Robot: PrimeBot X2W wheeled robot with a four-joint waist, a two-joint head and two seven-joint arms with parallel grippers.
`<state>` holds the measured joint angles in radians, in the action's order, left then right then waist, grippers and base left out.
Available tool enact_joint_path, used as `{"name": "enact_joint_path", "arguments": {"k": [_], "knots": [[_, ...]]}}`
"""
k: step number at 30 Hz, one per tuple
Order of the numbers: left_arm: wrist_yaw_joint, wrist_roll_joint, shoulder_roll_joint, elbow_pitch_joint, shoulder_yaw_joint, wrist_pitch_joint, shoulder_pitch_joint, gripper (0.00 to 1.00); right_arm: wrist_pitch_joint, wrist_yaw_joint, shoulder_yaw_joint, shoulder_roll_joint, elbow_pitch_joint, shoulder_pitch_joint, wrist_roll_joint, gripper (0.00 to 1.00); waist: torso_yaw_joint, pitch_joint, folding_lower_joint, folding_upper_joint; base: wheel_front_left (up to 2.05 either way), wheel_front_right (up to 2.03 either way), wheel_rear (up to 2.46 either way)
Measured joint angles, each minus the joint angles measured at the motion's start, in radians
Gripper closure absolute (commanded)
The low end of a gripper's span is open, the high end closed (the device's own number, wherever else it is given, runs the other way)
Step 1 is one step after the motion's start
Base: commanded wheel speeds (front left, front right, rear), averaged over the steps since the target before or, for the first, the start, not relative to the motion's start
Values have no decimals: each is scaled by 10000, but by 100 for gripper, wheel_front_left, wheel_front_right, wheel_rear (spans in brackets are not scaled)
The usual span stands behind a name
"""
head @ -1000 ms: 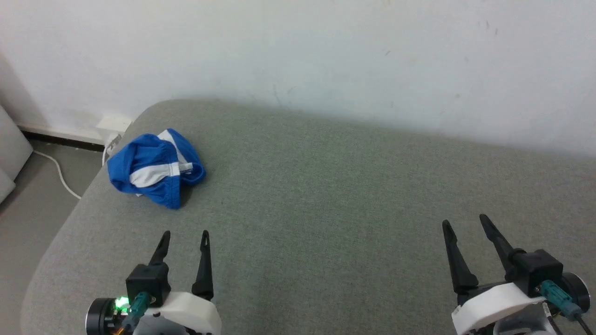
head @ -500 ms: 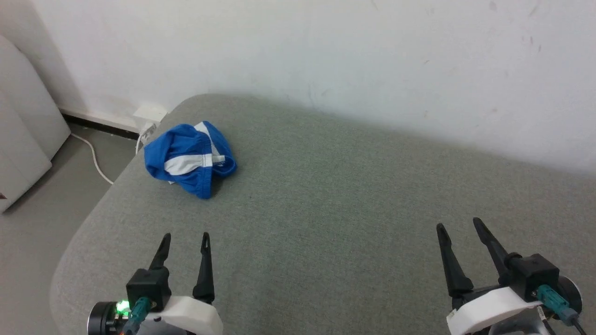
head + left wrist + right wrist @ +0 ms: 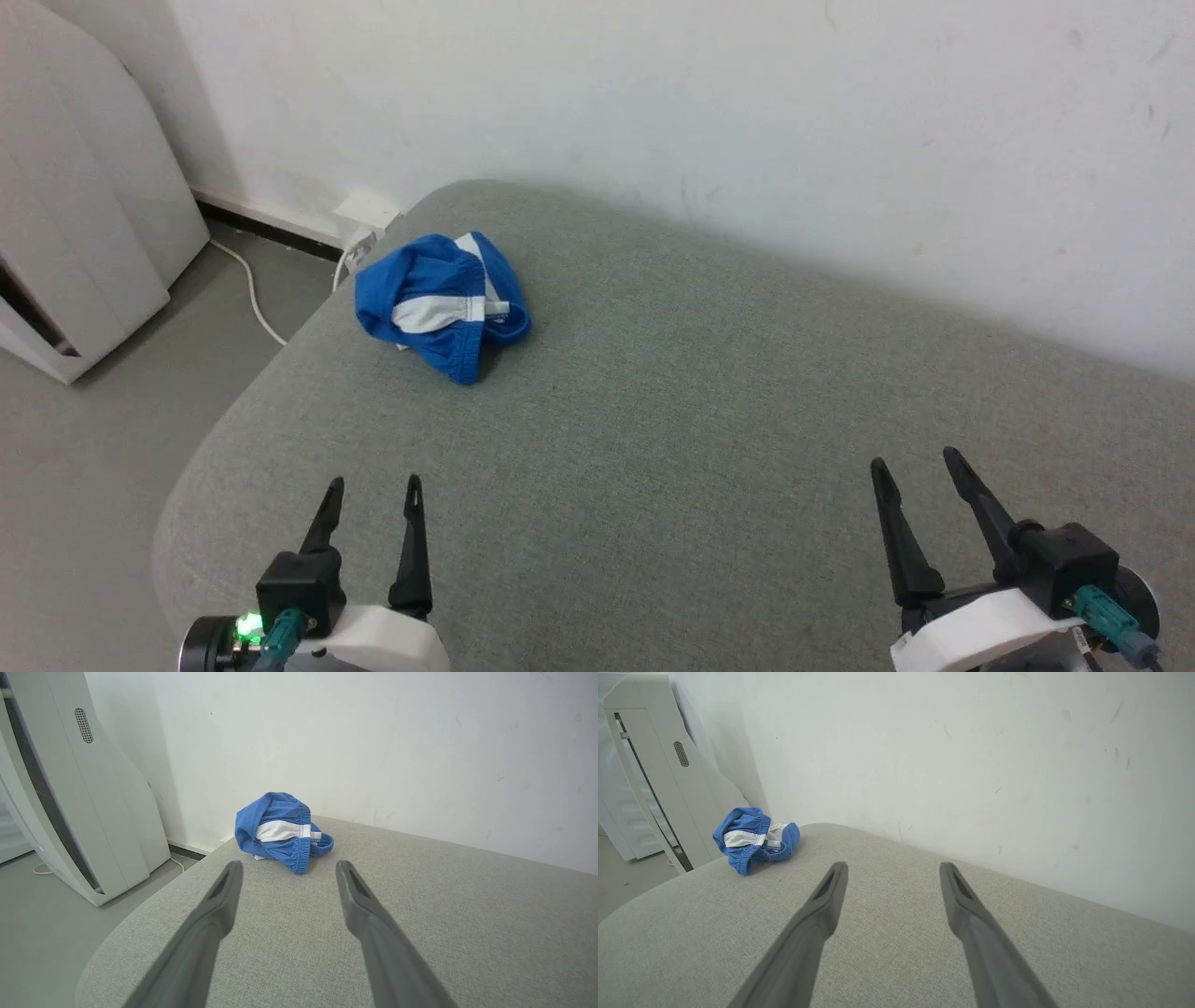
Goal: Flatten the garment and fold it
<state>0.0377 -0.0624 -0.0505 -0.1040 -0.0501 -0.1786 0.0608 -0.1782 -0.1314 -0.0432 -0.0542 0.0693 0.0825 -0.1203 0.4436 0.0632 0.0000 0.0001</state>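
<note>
The garment [image 3: 441, 306] lies crumpled, tag [image 3: 775, 828] unreadable; left pincer [image 3: 372, 490] and right pincer [image 3: 915, 464] stand wide, empty.

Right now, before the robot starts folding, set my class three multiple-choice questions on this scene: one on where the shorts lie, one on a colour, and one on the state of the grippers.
1. Where do the blue shorts lie on the grey fabric surface?
A. by its far left corner
B. at its middle
C. hanging off its near edge

2. What colour is the stripe on the shorts?
A. red
B. white
C. yellow

3. How do the left gripper and the right gripper stand?
A. both shut on the shorts
B. left shut, right open
C. both open and empty

Answers:
1 A: the crumpled shorts sit beside the rounded far left corner.
2 B: a white band crosses the blue cloth.
3 C: each gripper's fingers are spread apart with nothing between them.
</note>
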Motion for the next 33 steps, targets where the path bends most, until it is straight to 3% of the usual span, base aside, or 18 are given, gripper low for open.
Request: {"name": "enact_joint_path", "arguments": {"k": [12,26,30,33], "knots": [[79,-25,0,-52,-50,-257,21,0,-263,0,-234,6,2,63,-81,0,550,-10,-1,0,0,0,0],[249,-422,0,-257,-75,-522,-454,0,-546,0,-554,10,-40,39,305,0,701,-1075,0,-1,0,0,0],[234,-430,2,-474,61,-625,-1047,0,-625,0,-546,13,-153,-149,579,0,649,-1455,0,-1,0,0,0],[-33,-426,-157,-859,167,-698,-1809,0,-700,0,-500,21,-297,-375,775,0,554,-1791,1,0,0,0,0]]}}
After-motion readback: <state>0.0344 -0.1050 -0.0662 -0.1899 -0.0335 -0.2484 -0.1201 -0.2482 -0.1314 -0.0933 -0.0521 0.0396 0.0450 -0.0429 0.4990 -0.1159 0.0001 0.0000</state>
